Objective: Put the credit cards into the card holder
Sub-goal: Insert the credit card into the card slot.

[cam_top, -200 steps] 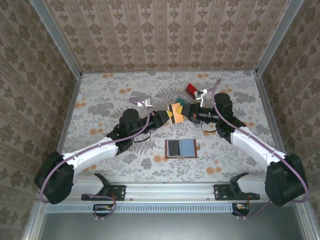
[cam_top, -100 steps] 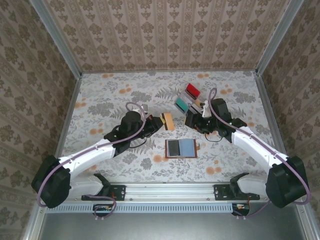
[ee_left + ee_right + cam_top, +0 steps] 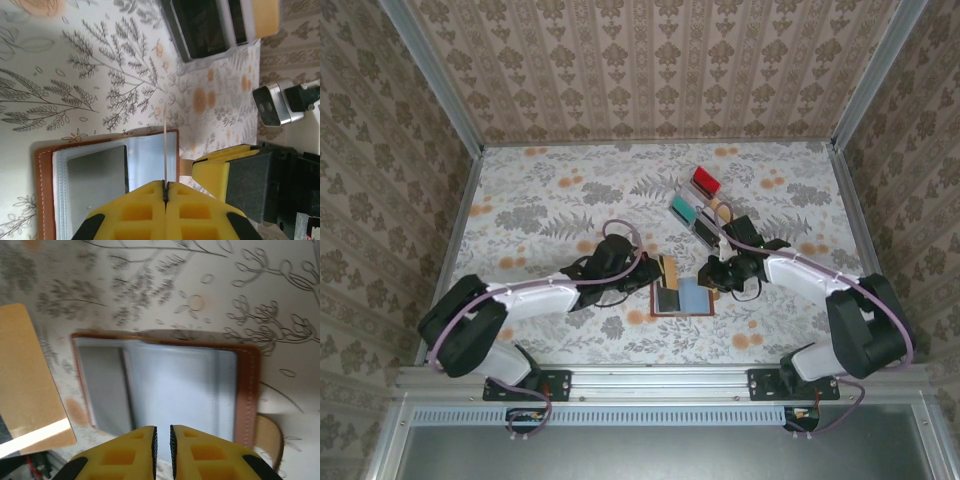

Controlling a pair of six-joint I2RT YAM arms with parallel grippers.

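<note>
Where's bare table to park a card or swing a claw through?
Widest bare table: far left, between left wall and slotted rack. Smaller patch near right, between card holder and right arm. Crowded: left claw, gripping a card, and right claw meet over the card holder.

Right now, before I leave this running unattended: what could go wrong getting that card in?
The card is pinched by one end in the left fingers, so it might twist or slip on touching the wallet. The right fingers are close over the wallet and could bump the card.
</note>
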